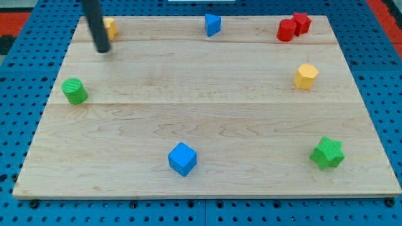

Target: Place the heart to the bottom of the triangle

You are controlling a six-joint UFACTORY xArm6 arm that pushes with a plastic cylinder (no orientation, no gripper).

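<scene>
A yellow block, probably the heart, lies at the board's top left corner, partly hidden behind my rod. The blue triangle sits at the top edge, near the middle. My tip rests on the board just below and left of the yellow block, close to it; I cannot tell if they touch. The triangle is far to the right of my tip.
A green cylinder lies at the left edge. A blue cube is at the bottom middle. A green star is at the bottom right. A yellow pentagon-like block is at the right. Two red blocks touch at the top right.
</scene>
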